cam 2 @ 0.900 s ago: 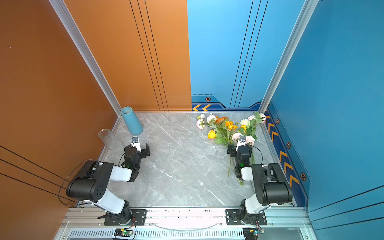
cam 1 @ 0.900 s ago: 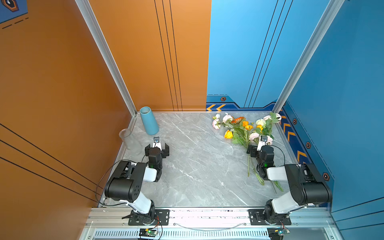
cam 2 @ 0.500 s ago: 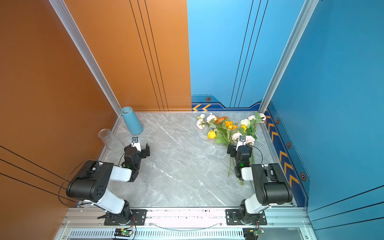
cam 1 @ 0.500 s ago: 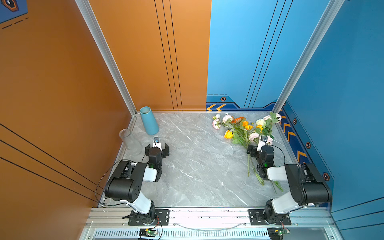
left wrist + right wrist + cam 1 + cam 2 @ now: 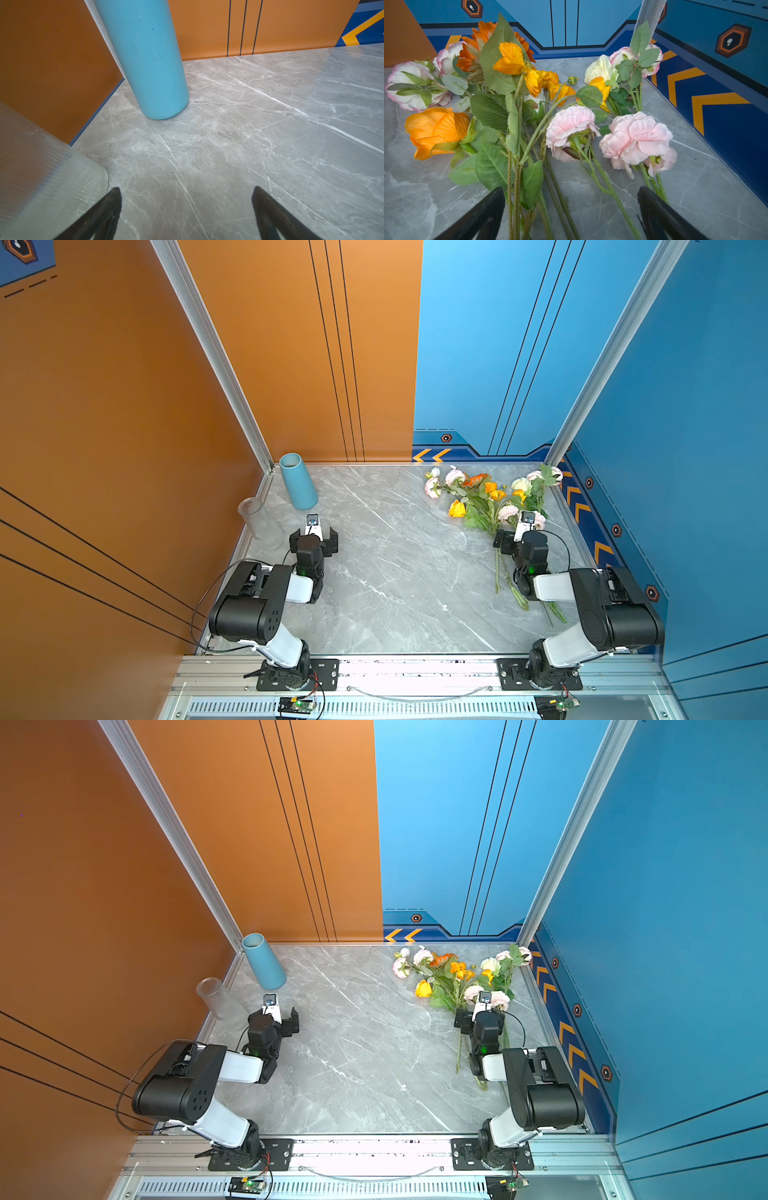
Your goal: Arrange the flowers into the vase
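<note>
Right wrist view: flowers (image 5: 490, 112) lie under the released right end effector (image 5: 571, 188)

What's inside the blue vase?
Nothing sticks out of the blue vase; only its inner wall just below the rim shows. Its bottom is hidden by its own side. The flowers lie on the table.

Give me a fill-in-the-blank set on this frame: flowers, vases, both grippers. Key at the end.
The right gripper straddles the green ____ of the flowers.
The left gripper has its jaws ____, holding nothing.
The table carries ____ vases: the blue vase and the clear vase.
Of the flowers, ____ stand in a vase yet.
Missing words: stems; open; two; none.
</note>
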Controlling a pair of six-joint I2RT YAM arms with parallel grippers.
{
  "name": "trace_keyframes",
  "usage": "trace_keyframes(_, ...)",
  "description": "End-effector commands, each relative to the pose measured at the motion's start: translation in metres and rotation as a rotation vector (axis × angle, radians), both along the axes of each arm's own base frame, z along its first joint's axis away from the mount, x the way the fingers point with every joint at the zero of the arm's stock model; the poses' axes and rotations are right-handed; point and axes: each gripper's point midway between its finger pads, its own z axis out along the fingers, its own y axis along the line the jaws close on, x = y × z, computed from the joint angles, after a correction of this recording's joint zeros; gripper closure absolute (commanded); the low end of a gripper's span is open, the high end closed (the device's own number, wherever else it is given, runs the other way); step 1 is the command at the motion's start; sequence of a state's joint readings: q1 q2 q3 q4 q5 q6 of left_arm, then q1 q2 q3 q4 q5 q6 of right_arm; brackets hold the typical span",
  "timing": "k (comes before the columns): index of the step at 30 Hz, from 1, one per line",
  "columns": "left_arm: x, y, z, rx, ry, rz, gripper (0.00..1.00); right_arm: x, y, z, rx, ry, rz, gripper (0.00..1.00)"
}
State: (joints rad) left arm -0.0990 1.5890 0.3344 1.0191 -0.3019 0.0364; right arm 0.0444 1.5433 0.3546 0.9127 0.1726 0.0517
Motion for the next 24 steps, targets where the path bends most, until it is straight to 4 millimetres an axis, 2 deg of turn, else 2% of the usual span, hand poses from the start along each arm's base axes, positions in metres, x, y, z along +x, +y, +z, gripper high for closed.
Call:
trace_keyframes(1, 0.002, -0.001, 0.008, -0.001, -0.018, -0.012, 0.02, 0.002, -0.004, 0.008, -0.011, -0.026, -0.043, 0.0)
trace_keyframes(4, 0.001, 0.001, 0.015, 0.007, -0.035, 0.007, 0.02, -0.002, 0.004, 0.02, -0.027, -0.036, -0.007, 0.0)
trace_keyframes(8, -0.012, 0.005, 0.041, 0.044, -0.079, 0.065, 0.02, -0.004, 0.014, 0.04, -0.035, 0.03, 0.02, 0.0)
trace_keyframes(10, -0.021, 0.017, 0.053, 0.061, -0.08, 0.154, 0.02, -0.002, 0.017, 0.05, 0.014, 0.084, 0.012, 0.0)
trace_keyframes(12, -0.027, 0.022, 0.062, 0.052, -0.042, 0.191, 0.02, -0.002, 0.032, 0.057, 0.059, 0.135, 0.066, 0.0)
trace_keyframes(14, -0.03, 0.019, 0.069, 0.037, 0.012, 0.18, 0.02, -0.003, 0.045, 0.067, 0.072, 0.16, 0.085, 0.0)
trace_keyframes(18, -0.036, 0.011, 0.083, -0.038, 0.092, 0.158, 0.02, -0.006, 0.099, 0.092, 0.06, 0.209, 0.214, 0.0)
trace_keyframes(21, -0.032, 0.005, 0.096, -0.071, 0.164, 0.13, 0.02, -0.008, 0.155, 0.112, 0.08, 0.221, 0.357, 0.0)
trace_keyframes(24, -0.029, 0.011, 0.108, -0.086, 0.279, 0.157, 0.02, -0.014, 0.213, 0.13, 0.129, 0.228, 0.503, 0.0)
